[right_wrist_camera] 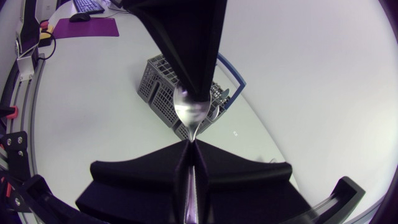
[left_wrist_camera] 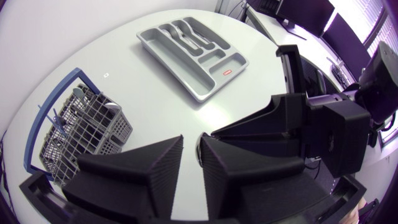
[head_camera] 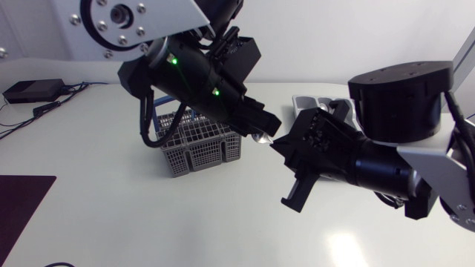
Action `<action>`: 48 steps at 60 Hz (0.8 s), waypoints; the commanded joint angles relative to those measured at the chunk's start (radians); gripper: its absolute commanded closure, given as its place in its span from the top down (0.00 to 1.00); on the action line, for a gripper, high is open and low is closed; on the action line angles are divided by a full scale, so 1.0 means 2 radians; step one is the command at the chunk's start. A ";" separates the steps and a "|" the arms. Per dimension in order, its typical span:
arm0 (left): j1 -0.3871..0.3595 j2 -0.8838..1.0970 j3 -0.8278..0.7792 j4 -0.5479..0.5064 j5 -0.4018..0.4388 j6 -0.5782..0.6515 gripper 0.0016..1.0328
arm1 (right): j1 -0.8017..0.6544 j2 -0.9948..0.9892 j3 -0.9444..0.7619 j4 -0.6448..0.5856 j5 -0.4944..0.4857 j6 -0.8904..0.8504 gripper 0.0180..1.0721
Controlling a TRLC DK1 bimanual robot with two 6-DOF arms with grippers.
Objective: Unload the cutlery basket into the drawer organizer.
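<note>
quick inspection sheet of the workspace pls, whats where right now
surface: white table, smooth
job's things: grey cutlery basket with blue handle, pieces inside; drawer organizer apart from it, some cutlery in it; spoon in the air between the arms
clutter: purple mat at the left edge; black box at the far left
grippers: right gripper jaws shut on the spoon's handle; left gripper at the spoon's bowl, grip unclear
cables: leads by the black box
surroundings: monitors, keyboard and windows in the background

Bright overhead light throws glare and soft shadows on the table [head_camera: 349, 248].
</note>
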 commanded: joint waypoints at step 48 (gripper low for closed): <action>0.063 -0.008 -0.068 0.122 -0.046 0.254 0.88 | -0.366 0.029 -0.042 -0.093 -0.251 -0.300 0.05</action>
